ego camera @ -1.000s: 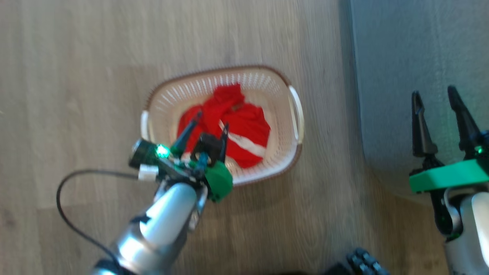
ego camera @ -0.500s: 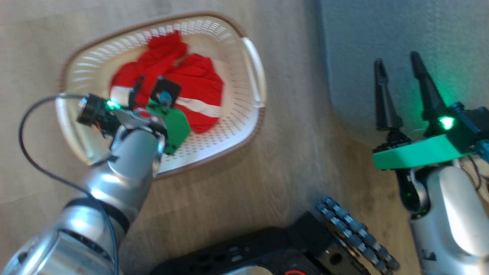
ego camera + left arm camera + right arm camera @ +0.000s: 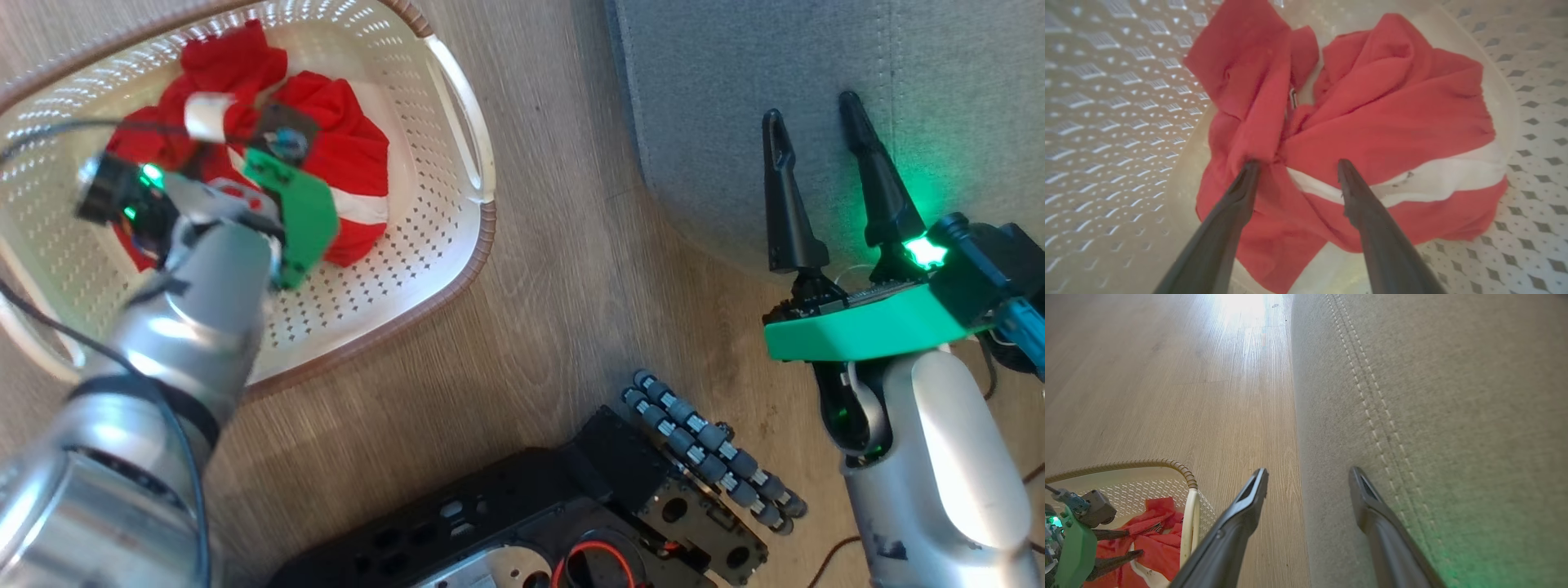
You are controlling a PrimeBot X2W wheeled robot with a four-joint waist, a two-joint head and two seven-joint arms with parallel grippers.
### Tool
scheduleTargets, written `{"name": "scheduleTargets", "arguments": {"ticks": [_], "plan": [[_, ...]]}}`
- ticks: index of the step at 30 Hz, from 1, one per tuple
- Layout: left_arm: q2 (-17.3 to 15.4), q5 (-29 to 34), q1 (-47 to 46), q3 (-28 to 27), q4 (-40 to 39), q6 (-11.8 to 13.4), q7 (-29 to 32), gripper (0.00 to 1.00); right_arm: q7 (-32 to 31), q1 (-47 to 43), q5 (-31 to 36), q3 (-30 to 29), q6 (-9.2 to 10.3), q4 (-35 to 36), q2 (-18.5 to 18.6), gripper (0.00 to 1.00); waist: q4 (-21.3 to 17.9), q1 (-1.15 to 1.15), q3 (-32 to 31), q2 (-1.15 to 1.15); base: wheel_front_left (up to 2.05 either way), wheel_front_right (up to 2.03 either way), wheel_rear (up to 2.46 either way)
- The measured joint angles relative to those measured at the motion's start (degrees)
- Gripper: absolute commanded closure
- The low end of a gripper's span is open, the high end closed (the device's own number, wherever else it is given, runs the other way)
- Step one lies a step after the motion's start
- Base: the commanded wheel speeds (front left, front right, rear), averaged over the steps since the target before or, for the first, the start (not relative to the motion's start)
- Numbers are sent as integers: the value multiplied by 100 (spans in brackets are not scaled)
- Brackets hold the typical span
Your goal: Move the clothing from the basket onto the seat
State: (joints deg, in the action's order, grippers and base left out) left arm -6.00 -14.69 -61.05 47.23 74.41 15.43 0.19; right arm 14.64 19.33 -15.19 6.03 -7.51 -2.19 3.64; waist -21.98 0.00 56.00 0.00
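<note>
The clothing (image 3: 1392, 110) is seen as a crumpled red heap with one white stripe, inside the cream perforated basket (image 3: 1106, 102), right at the spread tips of the released left end effector (image 3: 1297, 162). The right end effector (image 3: 1308, 470) is also released, held at the edge of the grey-blue seat (image 3: 1453, 396).

Head view: I lose near-left part of clothing (image 3: 355, 159) under left forearm (image 3: 204, 302), itself blurred. Left and far sides of basket (image 3: 424, 237) cut off; seat (image 3: 735, 98) runs off far and right. Can't read dark marks (image 3: 1406, 175) on white stripe (image 3: 1457, 173): too small.
</note>
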Motion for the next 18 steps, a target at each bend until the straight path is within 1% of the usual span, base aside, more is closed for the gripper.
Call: {"name": "scheduleTargets", "arguments": {"ticks": [1,2,3,5,10,16,18], "plan": [[-68,47,-151,60,3,143,141,0,0,0,0,27,0,18,-9,0,-12,0,47,0,0,0,0],[-92,63,-218,65,4,219,175,0,0,0,-1,42,0,25,-15,0,-12,0,69,0,0,0,0],[-109,63,-274,65,4,287,185,0,0,0,-2,58,0,32,-18,0,-10,0,88,0,0,0,0],[-123,66,-361,88,7,343,234,0,0,-1,-9,77,0,52,-21,0,-4,0,125,0,0,0,0],[-163,125,-450,199,8,338,528,0,1,-1,-10,119,1,151,-24,0,13,0,221,0,0,0,0],[-189,218,-486,394,9,104,846,0,29,-3,-51,143,5,242,-24,0,29,0,310,0,0,0,0],[-189,216,-487,428,9,69,886,0,33,-7,-51,144,7,257,-24,0,34,0,321,0,0,0,0]]}}
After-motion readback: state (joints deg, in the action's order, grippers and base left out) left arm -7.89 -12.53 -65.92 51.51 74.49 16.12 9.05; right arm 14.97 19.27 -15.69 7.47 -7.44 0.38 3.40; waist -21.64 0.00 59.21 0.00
